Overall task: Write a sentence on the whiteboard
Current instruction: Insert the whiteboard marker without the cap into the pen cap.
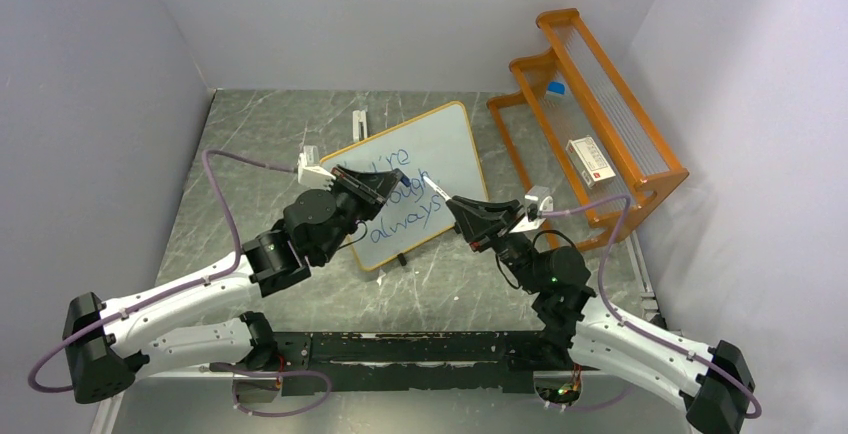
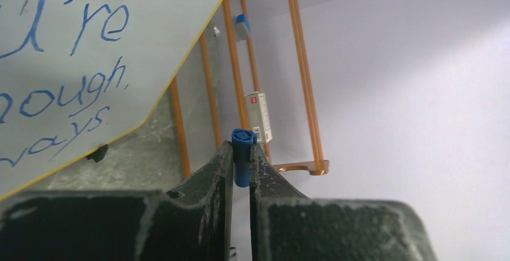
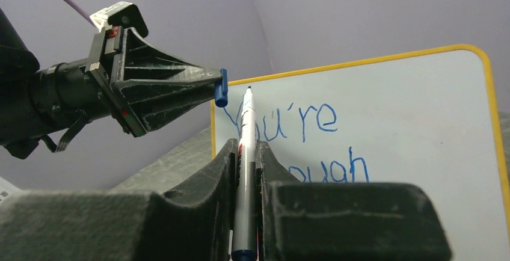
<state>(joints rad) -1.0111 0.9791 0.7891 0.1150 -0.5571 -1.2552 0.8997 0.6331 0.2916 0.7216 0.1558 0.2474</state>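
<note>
Nearest the lens, my right gripper [image 3: 243,148] is clamped on the marker [image 3: 247,116]. The jaws are pinched tight on its barrel, and the black tip points up to 12 o'clock, touching nothing. Just off that tip, at 10 o'clock, hangs the blue cap [image 3: 222,92]. It is nipped between the jaws of my left gripper [image 3: 218,85], which reaches in from 9 o'clock; cap and tip are near but apart.

Beyond them, from 1 to 4 o'clock, is the whiteboard [image 3: 415,116]. It sits on the marble-patterned table [image 1: 260,134] between my two arms, toward 12 o'clock from my bases. The blue handwriting on it reads "You're enough, always." and ends in a full stop, so I judge the writing done and capping the pen the step in hand.

The next move calls for lining the cap up with the tip and pressing the two together along the barrel — a slight misalignment could smear ink or push the pen askew in my grip. The orange wooden rack [image 1: 600,104] sits at 2 o'clock in the top view, well apart.
</note>
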